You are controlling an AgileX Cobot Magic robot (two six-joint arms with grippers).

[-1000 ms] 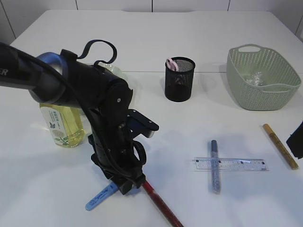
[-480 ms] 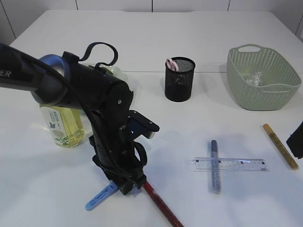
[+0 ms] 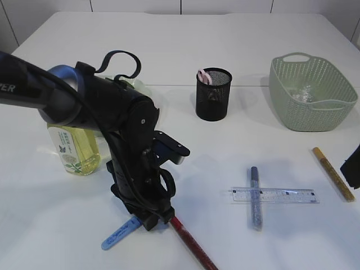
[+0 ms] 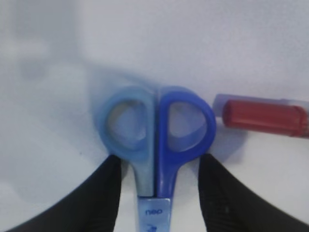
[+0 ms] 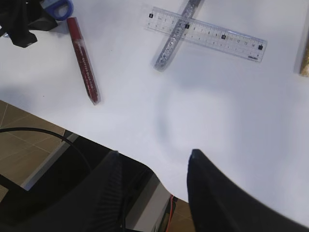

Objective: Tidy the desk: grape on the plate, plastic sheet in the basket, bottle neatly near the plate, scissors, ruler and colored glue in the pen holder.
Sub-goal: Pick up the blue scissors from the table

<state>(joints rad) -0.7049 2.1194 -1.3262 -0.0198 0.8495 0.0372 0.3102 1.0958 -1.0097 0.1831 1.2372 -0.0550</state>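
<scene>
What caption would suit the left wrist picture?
Left gripper straddling blue scissors on the white table, a red glue pen just beside them.

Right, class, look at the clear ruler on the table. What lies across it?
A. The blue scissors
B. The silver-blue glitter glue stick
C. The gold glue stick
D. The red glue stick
B: the silver-blue glitter glue stick lies crossed with the clear ruler, while the red glue stick and the blue scissors sit off by the left tool, and the gold glue stick lies apart to the right.
</scene>
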